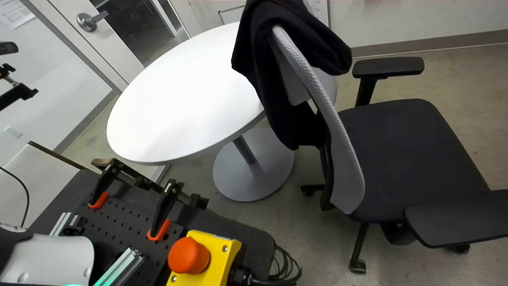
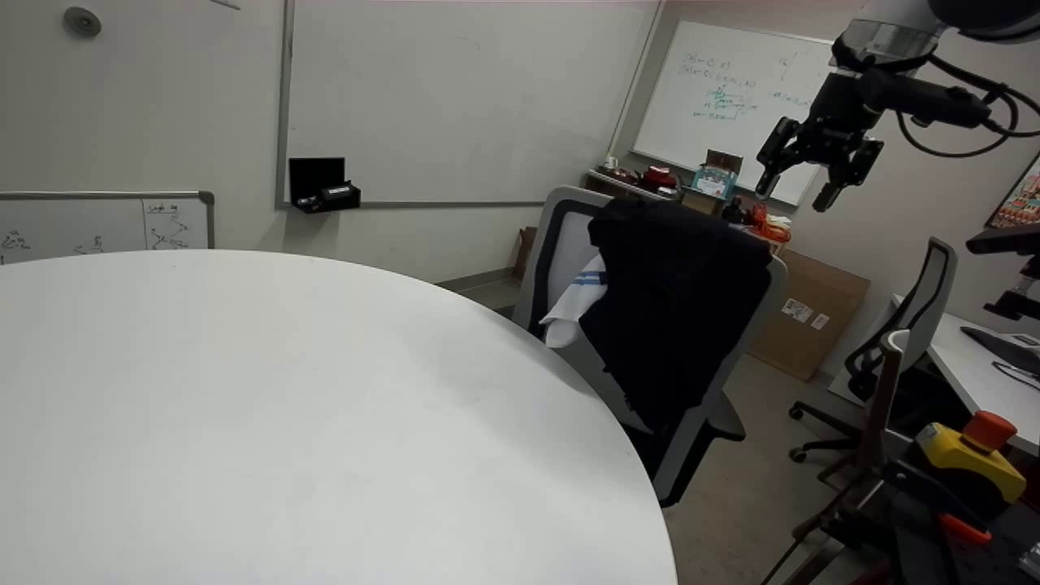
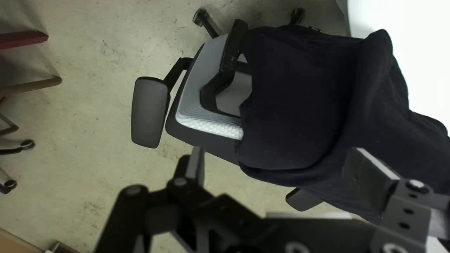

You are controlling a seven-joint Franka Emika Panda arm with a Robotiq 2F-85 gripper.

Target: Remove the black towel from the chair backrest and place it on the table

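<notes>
1. Can see the towel (image 2: 678, 313) draped over the top of the backrest (image 1: 344, 167) in both exterior views, bunched into folds, hanging mostly on the side facing the table (image 1: 186, 99).
2. In an exterior view, can make out the gripper (image 2: 796, 193), higher than the towel and apart from it, with fingers (image 3: 367, 177) spread wide.
3. Can find the table just beside the chair (image 1: 408, 159), behind the backrest; cannot tell whether touching.
4. In an exterior view, can also spot a white item (image 2: 573, 307) with blue stripes, partly covered by the towel.
</notes>
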